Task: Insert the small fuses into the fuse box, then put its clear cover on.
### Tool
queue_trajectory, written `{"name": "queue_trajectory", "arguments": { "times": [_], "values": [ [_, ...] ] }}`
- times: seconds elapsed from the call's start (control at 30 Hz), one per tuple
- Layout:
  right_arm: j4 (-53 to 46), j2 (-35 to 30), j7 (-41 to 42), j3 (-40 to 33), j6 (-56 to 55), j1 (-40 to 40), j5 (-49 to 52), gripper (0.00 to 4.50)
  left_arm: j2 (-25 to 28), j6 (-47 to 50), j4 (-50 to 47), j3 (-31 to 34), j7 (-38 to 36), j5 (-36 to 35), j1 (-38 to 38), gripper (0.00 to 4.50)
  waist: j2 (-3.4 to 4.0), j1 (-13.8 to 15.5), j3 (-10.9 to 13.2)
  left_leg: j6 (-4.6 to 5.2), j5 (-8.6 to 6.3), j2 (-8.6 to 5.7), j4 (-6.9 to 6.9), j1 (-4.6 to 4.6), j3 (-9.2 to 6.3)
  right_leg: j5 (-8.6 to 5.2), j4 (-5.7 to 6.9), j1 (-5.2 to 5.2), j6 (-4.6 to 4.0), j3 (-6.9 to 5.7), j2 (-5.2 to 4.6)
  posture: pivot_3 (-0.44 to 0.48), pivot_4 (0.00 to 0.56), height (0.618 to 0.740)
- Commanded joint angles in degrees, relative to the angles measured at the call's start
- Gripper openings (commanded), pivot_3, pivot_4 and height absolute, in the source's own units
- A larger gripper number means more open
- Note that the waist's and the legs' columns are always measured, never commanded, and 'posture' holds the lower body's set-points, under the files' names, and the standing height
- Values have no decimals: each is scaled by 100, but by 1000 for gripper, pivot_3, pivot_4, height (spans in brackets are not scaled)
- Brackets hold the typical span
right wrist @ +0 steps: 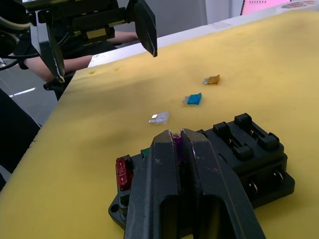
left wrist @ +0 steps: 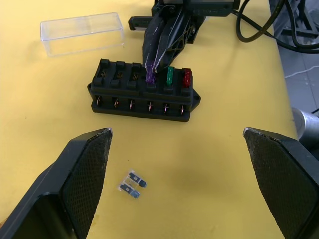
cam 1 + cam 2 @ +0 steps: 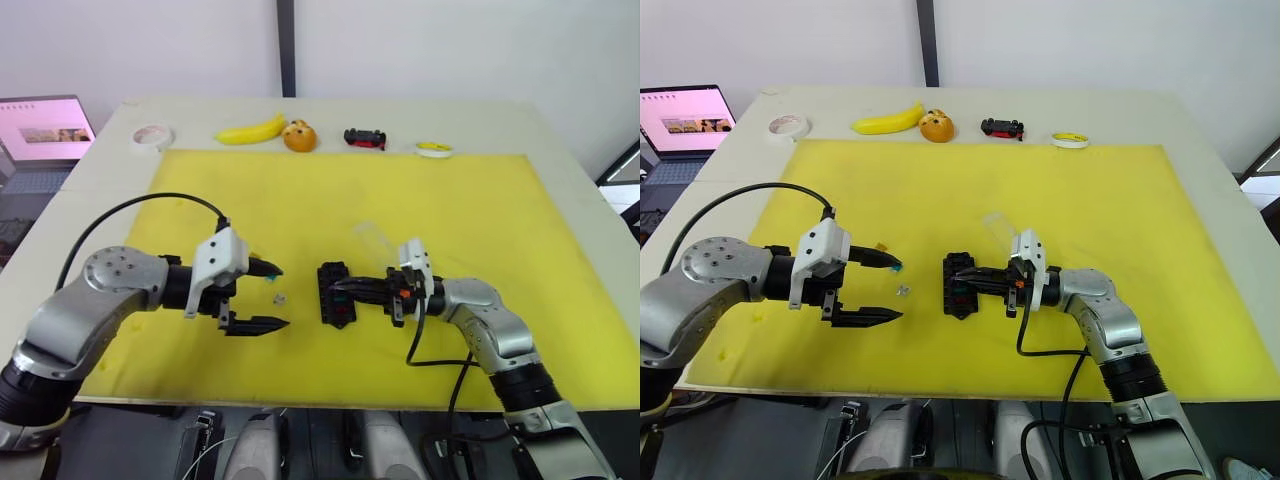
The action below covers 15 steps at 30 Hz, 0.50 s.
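We find the fuse box [image 3: 335, 295] just below the middle of the left eye view, lying on the yellow mat [image 3: 500, 210] with its slots facing up, which we take to be the reason it sits flat and unclamped: fuses can be pressed straight down into it. In the left wrist view a red fuse [image 2: 187, 78] and a green fuse [image 2: 170, 75] already stand in the two end slots, and a purple fuse [image 2: 150, 75] sits at the next slot, pinched between the closed fingers of the right gripper [image 2: 152, 67], which reaches in from the right of the head views; we judge it is being seated, with three slots bare. The left gripper [image 3: 257, 297], left of the box in the frame, hangs with its fingers spread wide and nothing between them, over the grey-white fuse [image 3: 280, 297]; we read that as readiness to fetch a loose one. The right wrist view also shows a teal fuse [image 1: 193, 98] and a brown fuse [image 1: 212, 79] lying on the mat beyond the box. The clear cover [image 2: 82, 34] rests on the mat just beside the box, apart from it, presumably kept for last. We can read no writing or brand on the box, fuses or cover.
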Motion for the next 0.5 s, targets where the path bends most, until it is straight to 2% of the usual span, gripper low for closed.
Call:
{"name": "queue_trajectory", "arguments": {
  "times": [0.03,0.1,0.2,0.5],
  "values": [
    [16,10,97,-1,-6,-19,-30,372,-2,-19,-118,57,-1,-38,-53,4486,0,0,0,0,0,0,0,2,0,0,0,2,0,0,0,0,150,737],
    [-7,7,90,-17,-35,-30,-37,1101,-4,-13,-123,58,4,-42,-50,4500,0,0,0,0,0,0,0,9,0,0,0,9,0,0,0,0,150,737],
    [-182,-27,69,-54,0,-55,-6,2532,0,1,-137,64,10,-53,-40,4500,0,0,0,0,0,0,0,21,0,0,0,19,0,0,0,0,150,737],
    [-870,-376,54,-192,806,-456,319,2532,-36,-22,-85,22,-11,-28,-69,4500,0,1,0,1,0,0,-2,39,0,-1,0,36,-1,1,0,0,150,737]
  ]
}}
